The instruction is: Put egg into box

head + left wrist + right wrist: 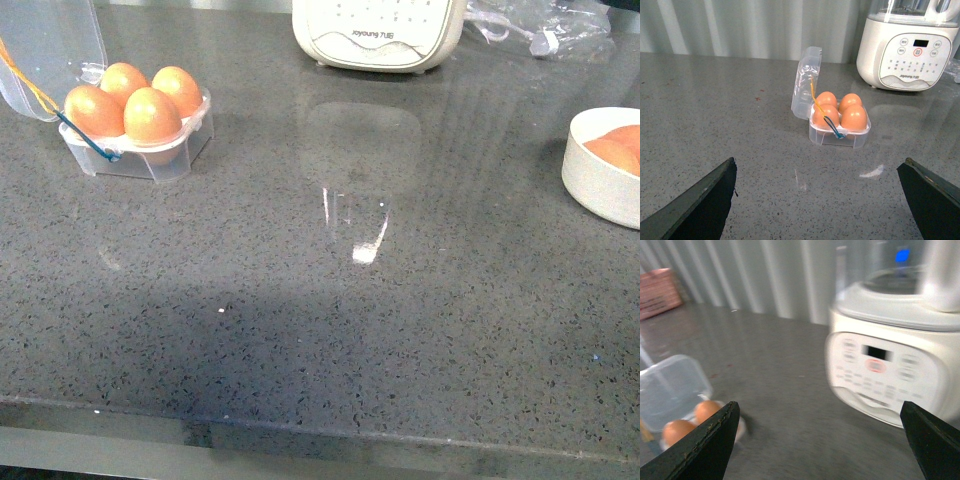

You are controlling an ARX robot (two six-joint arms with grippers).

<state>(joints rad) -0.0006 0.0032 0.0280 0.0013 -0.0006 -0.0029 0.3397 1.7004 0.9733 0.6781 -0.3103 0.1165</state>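
The box (150, 160) stands at the far left of the counter (350, 330), its clear lid (50, 50) tipped up and back on the left side. Four eggs (152, 115) sit in it, one to each cup, so all four cups are full. They look alike, and the task's egg cannot be told from the other three.

Only a dark bit of an arm shows in the front view, at the top right corner. In the left wrist view the left gripper (820, 161) has its jaws spread wide with nothing between them. The box lies well ahead of it, roughly in line with the gap and apart from both fingers (705, 200).

The right wrist view is blurred. The right gripper (820, 404) also has its jaws spread wide and empty. The box shows off to one side of it, beyond one finger, with only two of the eggs in sight there.

One white appliance (380, 35) stands at the far middle. One white bowl (600, 185) sits at the right edge with two orange eggs partly showing in it. One crumpled clear bag (540, 25) lies at the far right.
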